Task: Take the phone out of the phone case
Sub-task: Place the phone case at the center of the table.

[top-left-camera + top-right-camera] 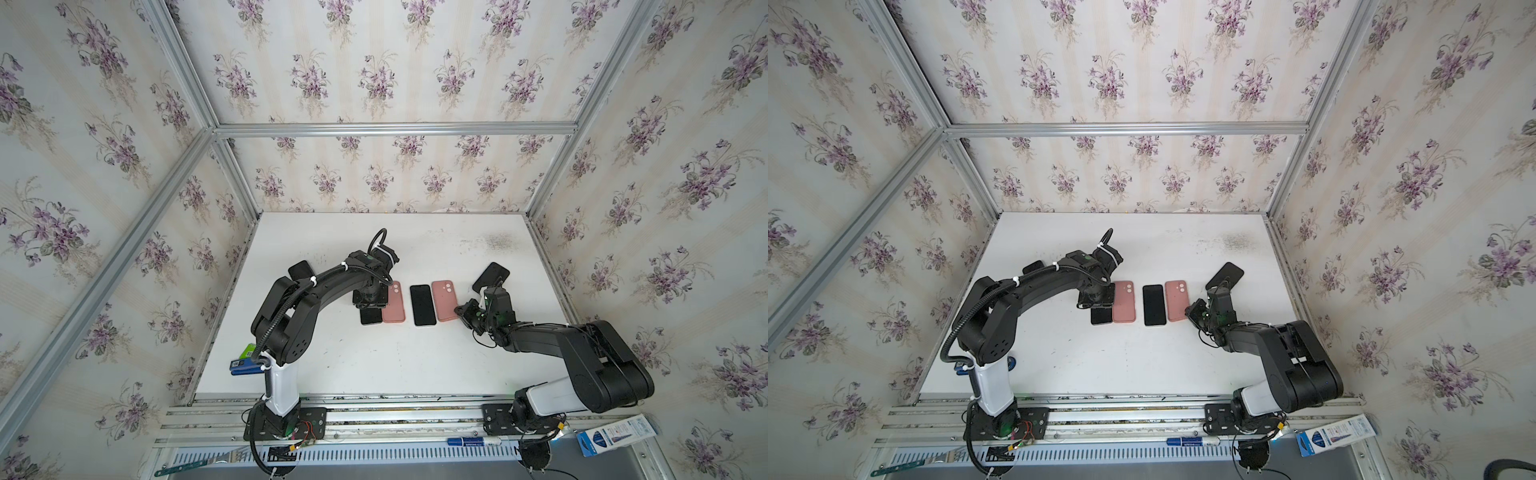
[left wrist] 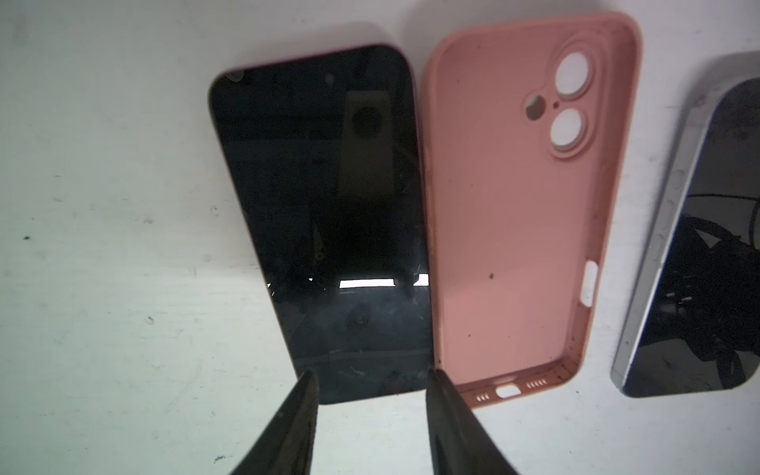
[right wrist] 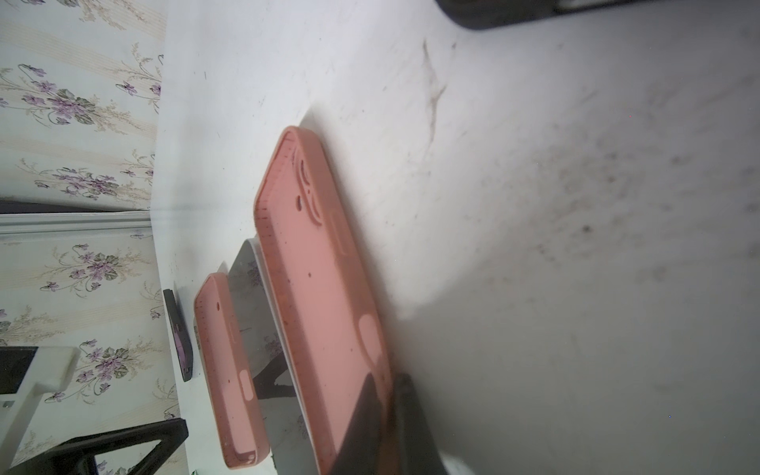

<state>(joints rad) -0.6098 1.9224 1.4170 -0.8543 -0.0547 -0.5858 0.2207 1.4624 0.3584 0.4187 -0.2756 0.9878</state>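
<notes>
- 4 items are laid in a row across the table (image 1: 374, 365): phone (image 1: 371, 316), case (image 1: 394, 303), a 2nd phone (image 1: 422, 305), a 2nd case (image 1: 444, 301), left to right.
- The left gripper (image 1: 368, 305) is placed over the leftmost phone.
- The right gripper (image 1: 460, 310) is set at the rightmost case's edge.
</notes>
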